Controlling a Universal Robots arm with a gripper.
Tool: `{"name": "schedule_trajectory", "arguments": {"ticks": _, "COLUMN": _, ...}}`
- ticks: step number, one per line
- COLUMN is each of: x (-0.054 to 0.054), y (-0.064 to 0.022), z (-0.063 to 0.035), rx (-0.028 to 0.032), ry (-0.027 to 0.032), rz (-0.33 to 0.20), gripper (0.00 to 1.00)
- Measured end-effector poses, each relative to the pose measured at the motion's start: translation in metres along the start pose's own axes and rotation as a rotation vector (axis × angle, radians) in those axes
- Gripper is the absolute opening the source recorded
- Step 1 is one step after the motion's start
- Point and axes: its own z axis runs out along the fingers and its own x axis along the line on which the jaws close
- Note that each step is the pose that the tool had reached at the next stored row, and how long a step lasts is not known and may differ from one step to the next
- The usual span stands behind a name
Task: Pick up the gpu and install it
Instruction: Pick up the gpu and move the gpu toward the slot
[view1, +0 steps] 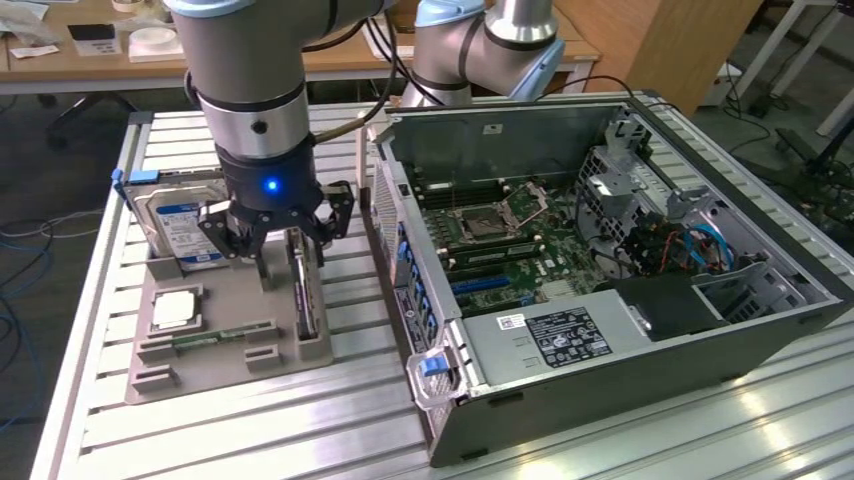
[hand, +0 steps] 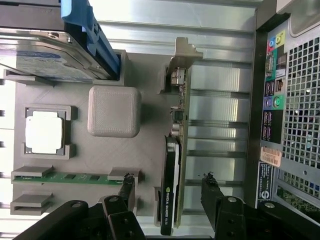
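- Only the words NVIDIA QUADRO here can be read with certainty.
- gpu: a small green emblem and a line of pale lettering on its dark edge, reading NVIDIA QUADRO.
- Hard drive, at the exterior view's left: a blue-and-white label, print illegible.
- Power supply, lower middle of the exterior view: a black label with white print and a small white sticker beside it, neither legible.
- Computer case, rear panel: an orange-pink sticker, print unreadable.

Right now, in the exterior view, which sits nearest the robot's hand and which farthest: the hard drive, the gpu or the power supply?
1. gpu, on edge directly below the open hand.
2. hard drive, just to the exterior view's left.
3. power supply, inside the computer case, toward the exterior view's right.
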Motion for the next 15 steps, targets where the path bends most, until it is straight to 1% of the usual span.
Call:
{"name": "schedule_trajectory", "arguments": {"ticks": 12, "x": 0.0, "y": -0.0002, "z": 0.0063, "rx": 0.0, "ry": 0.0, "rz": 0.0, "gripper": 0.65}}
{"name": "schedule_trajectory", "arguments": {"ticks": 14, "x": 0.0, "y": -0.0004, "z": 0.0105, "rx": -0.0001, "ry": -0.0001, "rz": 0.0, "gripper": 0.65}}
{"name": "schedule_trajectory", "arguments": {"ticks": 15, "x": 0.0, "y": -0.0004, "z": 0.0111, "rx": 0.0, "ry": -0.0001, "rz": 0.0, "gripper": 0.65}}
